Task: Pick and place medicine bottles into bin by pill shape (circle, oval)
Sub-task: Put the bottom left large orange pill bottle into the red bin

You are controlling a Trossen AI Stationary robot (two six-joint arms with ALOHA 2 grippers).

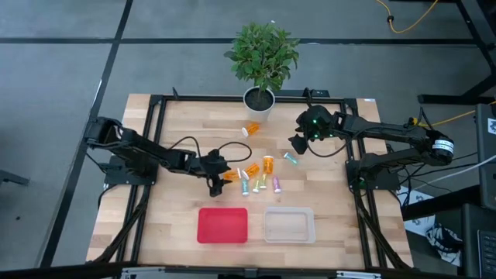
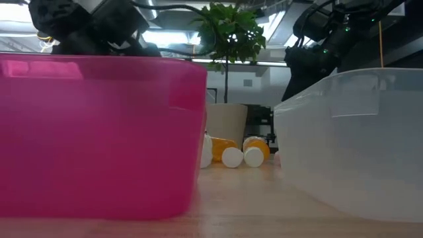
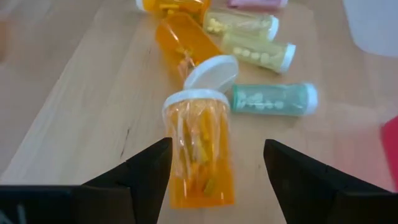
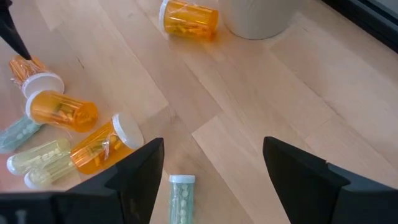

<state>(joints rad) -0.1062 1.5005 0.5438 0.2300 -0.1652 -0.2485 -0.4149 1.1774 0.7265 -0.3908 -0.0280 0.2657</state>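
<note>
Several medicine bottles lie on their sides mid-table (image 1: pixel 256 180): orange ones with white caps, and pale yellow, teal and pink ones. My left gripper (image 3: pixel 214 168) is open low over the table. An orange bottle (image 3: pixel 199 149) lies between its fingers, white-capped end (image 3: pixel 196 96) pointing away. A second orange bottle (image 3: pixel 186 46) and a teal one (image 3: pixel 273 99) lie just beyond. My right gripper (image 4: pixel 214 174) hangs open above the table at the far right, over a lone teal bottle (image 4: pixel 180 196). Another orange bottle (image 1: pixel 252 129) lies by the plant pot. My left gripper stands open astride the orange bottle's body, coming slanting down from the table's left, fingers along the bottle. One finger (image 3: pixel 152 171) lies right beside the bottle's side (image 3: pixel 175 155); whether it touches I cannot tell. The bottle lies flat on the table.
A pink bin (image 1: pixel 223 225) and a clear bin (image 1: pixel 289 225) stand side by side near the front edge. A potted plant (image 1: pixel 260 99) stands at the far middle. Bare wood lies left of the left gripper and between the bottles and the bins.
</note>
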